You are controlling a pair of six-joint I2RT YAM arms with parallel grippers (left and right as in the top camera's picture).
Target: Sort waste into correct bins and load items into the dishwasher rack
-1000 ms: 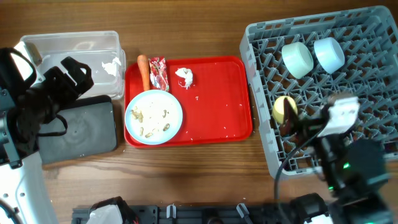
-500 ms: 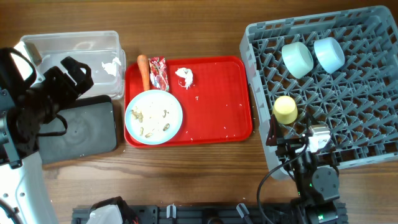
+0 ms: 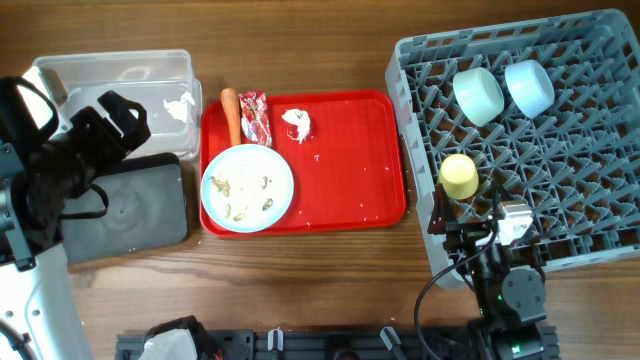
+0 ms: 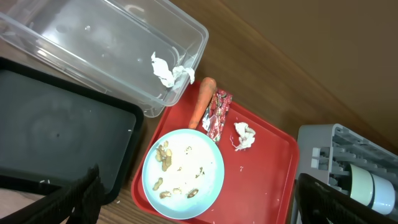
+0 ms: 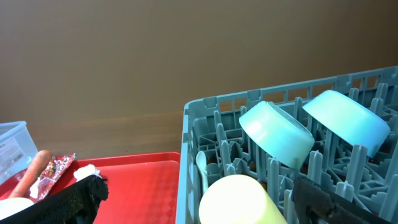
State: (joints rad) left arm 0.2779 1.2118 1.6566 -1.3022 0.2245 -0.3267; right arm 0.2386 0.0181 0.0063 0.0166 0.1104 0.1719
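A round light-blue plate [image 3: 250,165] with pale food scraps [image 3: 243,188] sits on the red tray [image 3: 350,160]. Behind it lie the carrot piece [image 3: 231,115], the red wrapper [image 3: 256,117] and a crumpled tissue [image 3: 297,123]. The grey rack [image 3: 412,150] holds the mint-green bowl [image 3: 478,95], the light-blue bowl [image 3: 528,88], the yellow cup [image 3: 459,176] and the white spoon [image 5: 202,165]. My left gripper [image 4: 199,211] is open and empty, high above the clear tub and the black tray. My right gripper [image 5: 205,214] is open just in front of the cup, not gripping it.
The clear tub [image 3: 120,80] at the far left holds another white tissue [image 3: 180,105]. The black tray [image 3: 130,210] lies in front of it, under my left arm. My right arm [image 3: 500,280] hangs over the rack's front edge.
One second ago my right gripper was open, higher above the yellow cup. It has come down, still open, to the rack's front edge. The cup stands upside down. The left arm has not moved.
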